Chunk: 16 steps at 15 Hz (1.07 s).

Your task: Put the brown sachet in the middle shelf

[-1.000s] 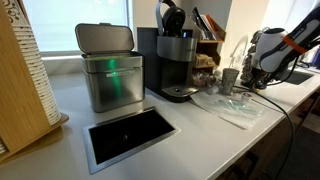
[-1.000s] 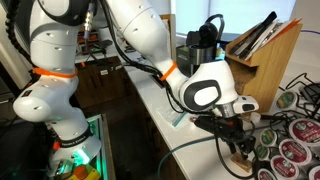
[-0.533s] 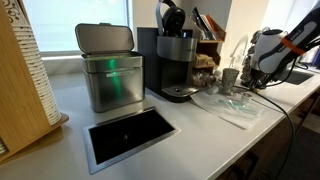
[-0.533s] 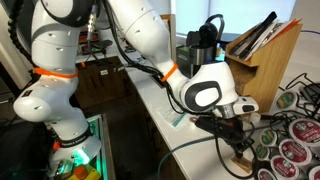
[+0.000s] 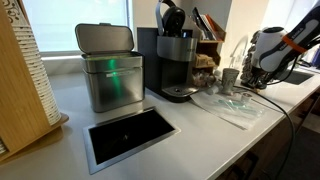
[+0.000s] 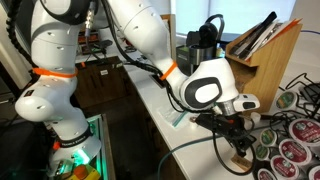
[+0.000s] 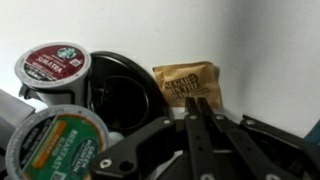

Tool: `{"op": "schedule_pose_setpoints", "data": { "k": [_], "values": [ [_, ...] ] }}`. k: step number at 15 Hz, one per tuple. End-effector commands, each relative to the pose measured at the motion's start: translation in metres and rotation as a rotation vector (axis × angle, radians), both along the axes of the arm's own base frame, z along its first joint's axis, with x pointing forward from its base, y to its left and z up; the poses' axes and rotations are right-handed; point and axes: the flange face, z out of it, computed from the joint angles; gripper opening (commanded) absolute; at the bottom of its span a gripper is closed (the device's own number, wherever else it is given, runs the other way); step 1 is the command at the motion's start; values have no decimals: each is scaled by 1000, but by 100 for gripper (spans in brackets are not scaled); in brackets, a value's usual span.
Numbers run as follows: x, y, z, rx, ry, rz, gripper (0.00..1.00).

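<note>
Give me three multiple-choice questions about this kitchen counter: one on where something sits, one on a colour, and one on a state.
1. Where does the coffee machine stand?
A. Inside the hatch in the counter
B. Right next to the steel bin
C. On the floor

2. What colour is the lid of the Starbucks pod?
A. Bright blue
B. Yellow
C. Dark red

3. What state is the brown sachet in?
A. Lying flat on the white counter
B. Standing on a shelf
C. Torn open, contents spilled

Answers:
1. B: in an exterior view the coffee machine stands close beside the steel bin.
2. C: the wrist view shows the Starbucks pod with a dark red lid.
3. A: the wrist view shows the sachet whole and flat on the counter.
</note>
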Motion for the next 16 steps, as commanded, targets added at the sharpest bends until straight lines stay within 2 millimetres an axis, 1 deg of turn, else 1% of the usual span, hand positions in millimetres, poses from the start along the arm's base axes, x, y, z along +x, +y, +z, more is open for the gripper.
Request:
{"op": "schedule_pose_setpoints", "data": {
  "k": [1, 3, 7, 8, 9, 12, 13, 14, 15, 16],
  "values": [
    [-5, 8, 5, 22, -5, 1, 32],
    [-5, 10, 4, 42, -8, 2, 35],
    [-3, 14, -4, 79, -12, -1, 21],
    [-3, 14, -6, 86, -12, -7, 13],
    [-3, 14, -7, 93, -13, -13, 18],
    [-4, 12, -9, 108, -13, -29, 12],
    [-5, 11, -9, 109, -14, -38, 9],
    [-5, 10, -9, 111, -15, -41, 10],
    [-6, 9, -9, 110, -16, -48, 7],
    [-6, 8, -9, 107, -16, -52, 8]
  ]
}}
